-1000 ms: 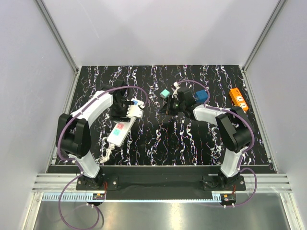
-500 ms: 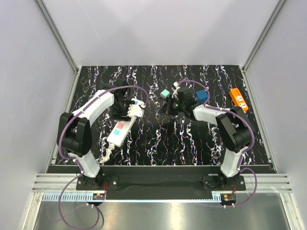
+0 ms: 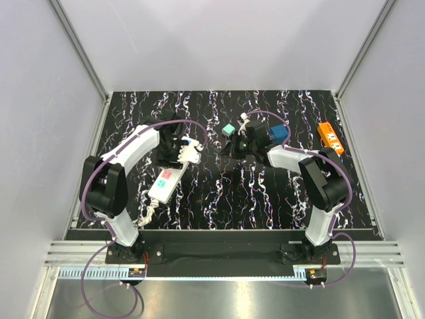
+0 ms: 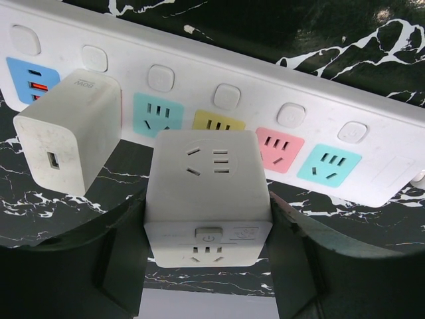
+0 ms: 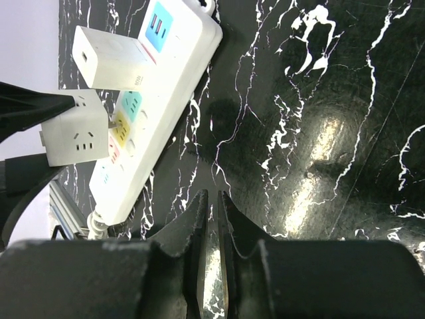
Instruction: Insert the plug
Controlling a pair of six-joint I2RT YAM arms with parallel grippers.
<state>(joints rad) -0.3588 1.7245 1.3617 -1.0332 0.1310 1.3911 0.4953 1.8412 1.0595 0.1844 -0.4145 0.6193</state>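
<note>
My left gripper [image 4: 207,242] is shut on a white cube plug [image 4: 207,193], one finger on each side of it. It holds the cube right against the long white power strip [image 4: 279,106], in front of the yellow socket [image 4: 219,123]. In the right wrist view the cube plug [image 5: 74,136] has a prong reaching that socket on the power strip [image 5: 166,100]; how deep it sits I cannot tell. In the top view the left gripper [image 3: 176,147] is over the strip's far end [image 3: 166,183]. My right gripper [image 5: 212,197] is shut on nothing above the bare mat, also seen from above [image 3: 229,149].
A white USB charger [image 4: 66,133] is plugged in beside the cube at the strip's blue end. A teal block [image 3: 228,129] lies at the far middle of the mat, and a blue object [image 3: 278,133] and an orange strip [image 3: 330,137] lie on the far right part of the mat.
The left gripper with the cube has crept slightly farther along the strip. The right arm has barely moved.
</note>
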